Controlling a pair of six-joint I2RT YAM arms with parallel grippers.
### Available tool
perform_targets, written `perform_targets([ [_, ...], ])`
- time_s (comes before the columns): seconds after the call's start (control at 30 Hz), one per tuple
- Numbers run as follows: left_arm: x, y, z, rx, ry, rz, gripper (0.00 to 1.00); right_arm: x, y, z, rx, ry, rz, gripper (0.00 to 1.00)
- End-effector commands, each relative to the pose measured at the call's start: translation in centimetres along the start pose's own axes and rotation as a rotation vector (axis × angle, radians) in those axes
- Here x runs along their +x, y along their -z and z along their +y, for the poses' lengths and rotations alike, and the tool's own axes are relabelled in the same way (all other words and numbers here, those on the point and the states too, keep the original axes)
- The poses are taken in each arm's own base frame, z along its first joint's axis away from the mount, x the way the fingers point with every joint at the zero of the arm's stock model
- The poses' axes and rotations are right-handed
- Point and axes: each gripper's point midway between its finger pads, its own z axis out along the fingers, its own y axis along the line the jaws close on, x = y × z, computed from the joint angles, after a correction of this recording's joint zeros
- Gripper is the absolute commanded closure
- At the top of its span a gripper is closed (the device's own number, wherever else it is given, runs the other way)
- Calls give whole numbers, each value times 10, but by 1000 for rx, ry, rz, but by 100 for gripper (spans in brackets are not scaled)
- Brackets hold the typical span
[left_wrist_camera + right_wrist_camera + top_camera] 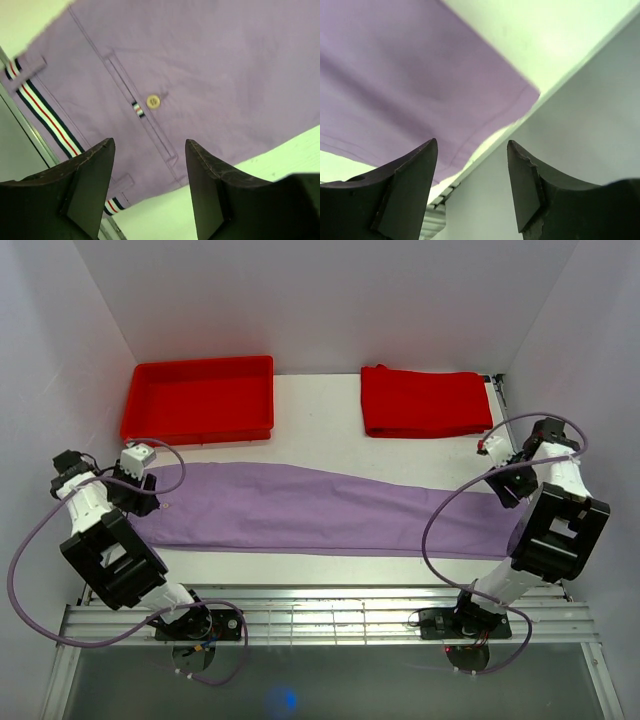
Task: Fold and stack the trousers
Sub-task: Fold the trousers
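the trousers lay flat and full length across the near half of the table, with the waistband at the left edge and the leg hem at the right edge, seemingly spread out so each end could be taken up for a fold. the left gripper hung over the waist end by the pocket button, jaws spread with nothing between them. the right gripper hung over the hem corner, likewise spread and empty. the red tray sat at the far left corner, and a folded red cloth lay toward the far right corner, probably where the stack belonged
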Motion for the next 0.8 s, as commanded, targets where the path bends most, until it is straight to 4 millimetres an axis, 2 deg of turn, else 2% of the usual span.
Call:
perform_targets([
  [0.0, -44, 4, -14, 53, 98, -110, 31, -41, 16, 40, -92, 2, -89, 36],
  [0.03, -45, 1, -16, 71, 123, -112, 31, -47, 12, 53, -120, 21, -84, 36],
  [0.17, -54, -10, -32, 134, 173, -118, 31, -62, 3, 81, -179, 5, -87, 39],
  [0.27, -54, -22, -57, 196, 177, -91, 33, -68, -5, 102, -218, 15, -77, 46],
  [0.3, -47, -30, -73, 236, 168, -61, 36, -67, -8, 105, -219, 18, -66, 48],
  [0.37, -34, -35, -87, 249, 152, -6, 42, -57, -19, 115, -233, 20, -30, 53],
  [0.4, -28, -38, -95, 264, 142, 16, 45, -51, -24, 112, -210, 29, -7, 55],
  [0.43, -14, -42, -107, 289, 130, 48, 48, -45, -29, 114, -209, 35, 14, 56],
  [0.47, -6, -42, -110, 289, 114, 66, 49, -38, -35, 116, -205, 39, 36, 56],
  [0.5, 3, -42, -107, 253, 83, 97, 49, -26, -44, 120, -191, 51, 71, 57],
  [0.57, 28, -46, -114, 241, 53, 161, 51, -17, -52, 125, -188, 60, 92, 58],
  [0.6, 40, -46, -107, 201, 25, 212, 53, -7, -56, 128, -184, 63, 127, 59],
  [0.67, 61, -48, -110, 193, -13, 273, 59, -3, -57, 130, -186, 65, 140, 59],
  [0.7, 70, -47, -103, 159, -39, 309, 60, -2, -57, 130, -187, 68, 141, 58],
  [0.73, 75, -46, -102, 146, -61, 325, 62, -1, -56, 130, -185, 75, 144, 56],
  [0.77, 83, -46, -103, 145, -83, 346, 64, -1, -52, 131, -186, 82, 142, 46],
])
